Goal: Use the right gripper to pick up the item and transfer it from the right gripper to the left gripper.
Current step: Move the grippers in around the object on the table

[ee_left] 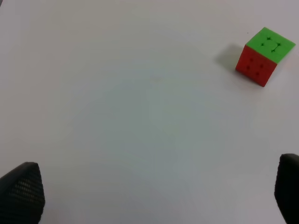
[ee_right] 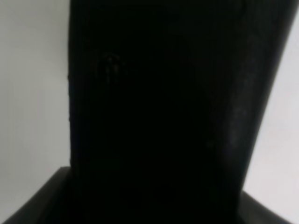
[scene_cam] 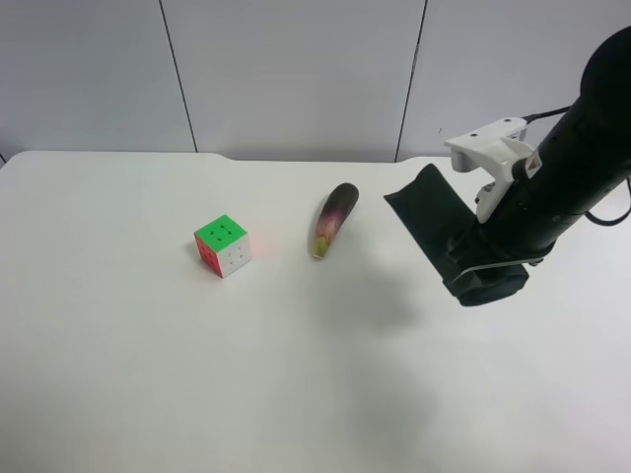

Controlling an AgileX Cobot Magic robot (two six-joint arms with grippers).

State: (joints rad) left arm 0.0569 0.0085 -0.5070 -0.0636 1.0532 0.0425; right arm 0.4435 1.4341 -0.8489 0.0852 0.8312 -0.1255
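Note:
The item, a flat black soft case (scene_cam: 429,222), hangs in the air above the table's right part, tilted. The right gripper (scene_cam: 480,268), on the thick black arm with the white bracket (scene_cam: 490,148) at the exterior high view's right, is shut on the case's lower end. In the right wrist view the case (ee_right: 163,112) fills nearly the whole picture between the jaws. The left gripper (ee_left: 154,196) is open and empty over bare table; only its two fingertips (ee_left: 21,191) show. It is out of the exterior high view.
A multicoloured puzzle cube (scene_cam: 223,245) sits left of the table's middle and also shows in the left wrist view (ee_left: 264,56). A purple eggplant-shaped toy (scene_cam: 334,219) lies between the cube and the held case. A grey panelled wall stands behind the table.

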